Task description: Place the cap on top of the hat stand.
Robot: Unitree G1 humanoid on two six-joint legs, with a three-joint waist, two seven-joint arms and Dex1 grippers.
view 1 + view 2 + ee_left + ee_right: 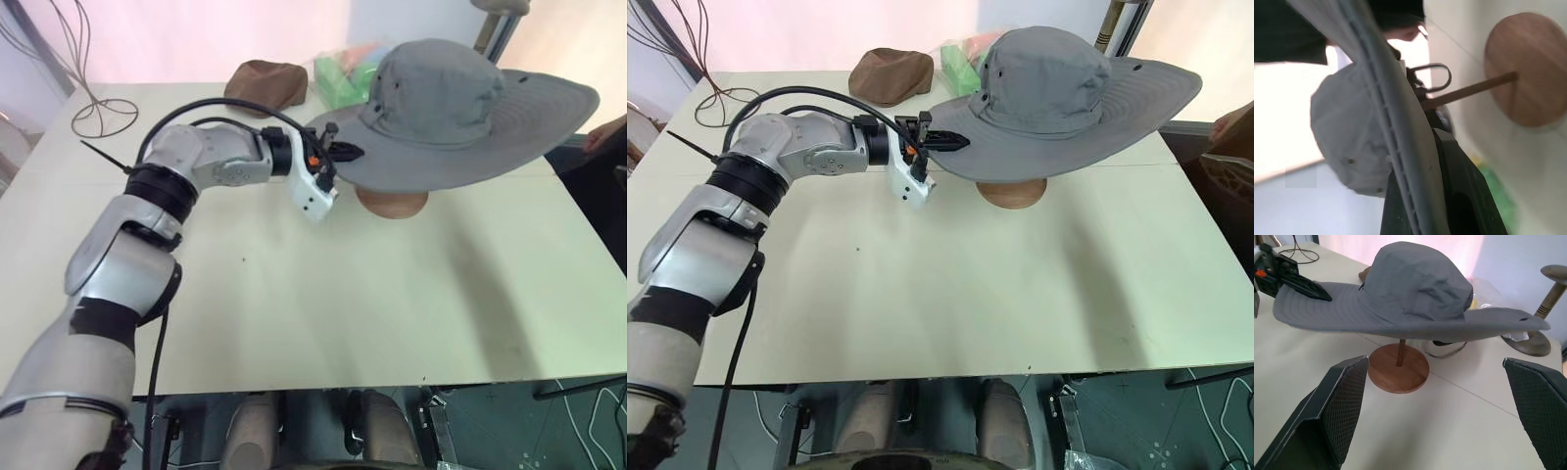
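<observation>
The cap (pixel 441 98), a wide-brimmed grey sun hat, hangs level over the hat stand (pixel 1398 374). The stand's thin rod rises from its round brown base (pixel 392 203) up under the crown, and the disc top is hidden inside. My left gripper (pixel 345 152) is shut on the left edge of the brim, which runs between its black fingers (pixel 1469 196) in the left wrist view. My right gripper (pixel 1435 363) stands open and empty, back from the stand, with its fingers wide apart and facing the cap (pixel 1415 289).
A small brown cap (pixel 266 83) and green packets (pixel 338 78) lie at the back of the pale table (pixel 343 304). A thin wire stand (pixel 98 108) is at the back left, a grey metal-based stand (pixel 1542 308) behind the cap. A person's hand (pixel 607 132) shows at the right edge.
</observation>
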